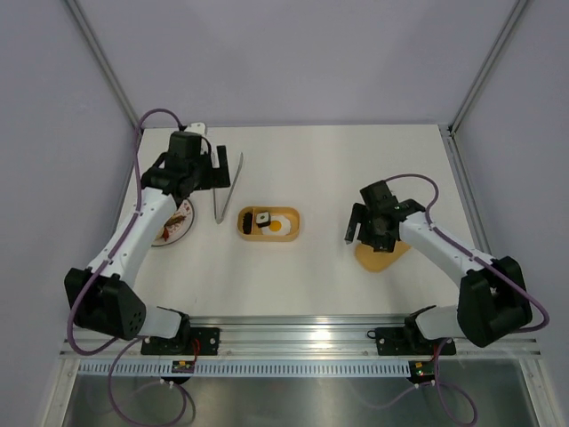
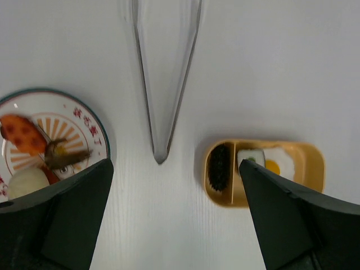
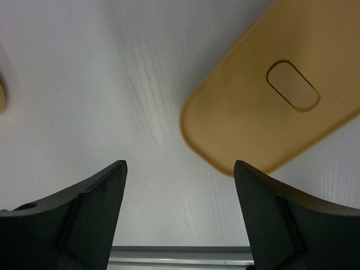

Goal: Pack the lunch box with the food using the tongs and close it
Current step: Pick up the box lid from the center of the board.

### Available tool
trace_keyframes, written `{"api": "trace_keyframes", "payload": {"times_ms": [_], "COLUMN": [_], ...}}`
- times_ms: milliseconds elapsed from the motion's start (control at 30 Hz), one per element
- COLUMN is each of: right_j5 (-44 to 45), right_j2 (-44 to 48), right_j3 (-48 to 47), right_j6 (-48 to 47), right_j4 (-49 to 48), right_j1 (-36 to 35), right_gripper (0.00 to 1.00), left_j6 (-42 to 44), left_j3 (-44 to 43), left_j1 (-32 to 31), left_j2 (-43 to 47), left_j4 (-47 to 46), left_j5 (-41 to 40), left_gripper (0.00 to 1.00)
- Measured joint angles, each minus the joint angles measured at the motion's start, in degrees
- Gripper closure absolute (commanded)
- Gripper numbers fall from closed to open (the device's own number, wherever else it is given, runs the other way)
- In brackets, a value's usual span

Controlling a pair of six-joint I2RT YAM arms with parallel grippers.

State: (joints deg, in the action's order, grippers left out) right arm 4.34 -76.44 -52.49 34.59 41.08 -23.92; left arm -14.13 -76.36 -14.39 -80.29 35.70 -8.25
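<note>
The yellow-orange lunch box (image 1: 268, 223) lies mid-table without its lid. Inside it (image 2: 306, 160) are a dark brown piece (image 2: 219, 166), a white roll (image 2: 250, 156) and an egg-like piece (image 2: 279, 163). More food sits on the patterned plate (image 2: 84, 121): an orange-red piece (image 2: 22, 135), a brown one (image 2: 64, 158) and a whitish one (image 2: 25, 180). The silver tongs (image 1: 228, 187) lie flat on the table, their joined end (image 2: 160, 154) just ahead of my open, empty left gripper (image 2: 175, 164). The flat lid (image 3: 264, 107) lies beyond my right gripper (image 3: 180, 164), which is open over bare table.
The plate (image 1: 175, 222) lies left of the box, under the left arm. The lid (image 1: 382, 254) lies near the table's front right, partly under the right gripper (image 1: 360, 228). A metal rail (image 3: 180, 256) runs along the near table edge. Grey walls enclose the table.
</note>
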Motion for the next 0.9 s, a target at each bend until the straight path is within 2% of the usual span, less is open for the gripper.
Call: {"api": "trace_keyframes", "payload": {"times_ms": [67, 100, 200, 300, 333, 400, 433, 500, 533, 767, 900], "right_j5": [0.28, 0.55, 1.01, 1.55, 1.99, 2.64, 2.89, 4.39, 4.90, 6.49, 5.33], "right_j2": [-2.80, -4.37, -8.81, -13.42, -14.78, -15.80, -16.31, -16.98, -17.07, -15.54, -9.66], "right_j3": [0.57, 0.68, 0.66, 0.55, 0.52, -0.50, -0.70, -1.27, -1.36, -1.42, -2.19], "right_j6": [0.00, 0.00, -0.11, -0.26, -0.17, 0.09, 0.20, 0.35, 0.79, 1.49, 1.46], "right_j4": [-1.53, -2.51, -5.33, -7.54, -8.15, -9.05, -9.57, -9.60, -9.57, -7.72, -4.76], "right_j1": [-0.02, -0.02, -0.07, -0.15, -0.28, -0.66, -0.87, -1.51, -1.70, -3.87, -4.94], "right_gripper": [0.19, 0.28, 0.36, 0.49, 0.57, 0.65, 0.78, 0.95, 1.00, 1.00, 1.00], "left_j6": [-0.68, -0.98, -2.25, -3.74, -4.22, -4.90, -5.22, -5.51, -5.66, -6.88, -6.93], "left_j3": [3.96, 5.70, 9.53, 11.32, 11.32, 11.26, 11.23, 11.23, 11.23, 11.28, 11.28], "left_j1": [-0.13, -0.15, -0.17, -0.17, -0.17, -0.17, -0.17, -0.17, -0.20, -0.24, -0.66], "left_j2": [1.90, 2.14, 1.44, 1.31, 1.31, 1.31, 1.31, 1.31, 1.33, 3.61, 6.38], "left_j4": [1.33, 2.16, 3.65, 4.50, 4.48, 4.28, 4.24, 4.52, 4.59, 4.92, 4.94], "left_j5": [1.51, 2.23, 5.05, 7.78, 8.52, 9.42, 9.73, 10.08, 10.12, 10.73, 11.78], "left_gripper": [0.01, 0.01, 0.01, 0.01, 0.01, 0.01, 0.01, 0.01, 0.01, 0.01, 0.01]}}
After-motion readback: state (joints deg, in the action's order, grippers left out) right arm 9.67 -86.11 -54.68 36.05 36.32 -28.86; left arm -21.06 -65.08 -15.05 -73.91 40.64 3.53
